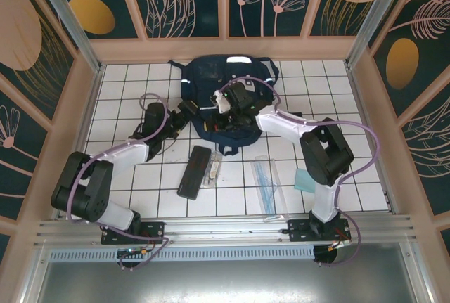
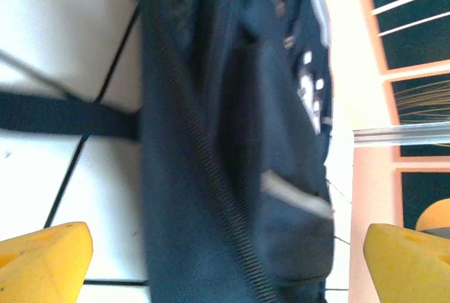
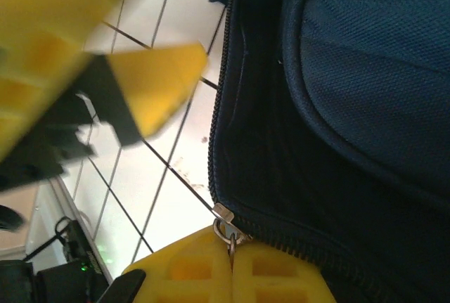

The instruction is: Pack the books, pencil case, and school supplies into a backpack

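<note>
Right gripper (image 3: 230,268) pinches the zipper pull (image 3: 225,220) of the backpack (image 3: 365,57) — left gripper (image 2: 225,261) spread wide, fingertips (image 2: 42,261) cut off.

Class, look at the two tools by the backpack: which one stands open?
The left tool: its yellow fingers stand wide apart, facing the backpack. The right tool is pinched shut on the zipper pull.
</note>
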You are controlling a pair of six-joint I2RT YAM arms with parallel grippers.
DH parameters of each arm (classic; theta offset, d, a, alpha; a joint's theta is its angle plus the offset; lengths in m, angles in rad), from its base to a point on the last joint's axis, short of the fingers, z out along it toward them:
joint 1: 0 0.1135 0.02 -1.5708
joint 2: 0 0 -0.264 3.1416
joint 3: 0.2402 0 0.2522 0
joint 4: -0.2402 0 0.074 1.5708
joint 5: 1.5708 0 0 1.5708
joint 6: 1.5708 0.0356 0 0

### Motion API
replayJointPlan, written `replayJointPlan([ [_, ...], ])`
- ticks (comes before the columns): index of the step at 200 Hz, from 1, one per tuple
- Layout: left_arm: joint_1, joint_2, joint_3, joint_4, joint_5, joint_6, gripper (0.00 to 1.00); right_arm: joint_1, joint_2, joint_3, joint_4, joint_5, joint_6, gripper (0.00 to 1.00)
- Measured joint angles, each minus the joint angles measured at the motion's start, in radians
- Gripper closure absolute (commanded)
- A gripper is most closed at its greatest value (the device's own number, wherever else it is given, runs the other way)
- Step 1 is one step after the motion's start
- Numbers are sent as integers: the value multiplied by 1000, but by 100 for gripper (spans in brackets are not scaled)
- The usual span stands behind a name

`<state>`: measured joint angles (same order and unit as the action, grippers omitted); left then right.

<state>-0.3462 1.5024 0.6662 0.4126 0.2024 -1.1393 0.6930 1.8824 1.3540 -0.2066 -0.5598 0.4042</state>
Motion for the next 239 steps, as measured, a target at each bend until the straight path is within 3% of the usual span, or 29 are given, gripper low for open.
replayJointPlan([
  [27,-15,65,-3,64,0,-60,4,0,1,-8,16,-29,30,100],
  [43,-30,114,11,116,1,-91,12,1,1,-34,51,-47,54,100],
  [53,-42,153,22,157,4,-108,26,1,1,-53,70,-61,69,100],
  [70,-57,219,27,223,10,-146,72,1,0,-85,92,-85,97,100],
  [86,-60,273,27,261,24,-166,100,1,-6,-111,91,-92,105,100],
  [140,-56,257,43,201,51,-94,100,-27,-112,-217,-85,-16,6,100],
  [174,-7,251,108,82,81,1,100,-184,-195,-311,-274,81,-57,100],
  [203,-4,235,167,-17,108,80,100,-310,-234,-294,-357,245,-93,100],
  [239,-2,240,253,-105,146,160,100,-318,-240,-177,-396,510,-141,100],
])
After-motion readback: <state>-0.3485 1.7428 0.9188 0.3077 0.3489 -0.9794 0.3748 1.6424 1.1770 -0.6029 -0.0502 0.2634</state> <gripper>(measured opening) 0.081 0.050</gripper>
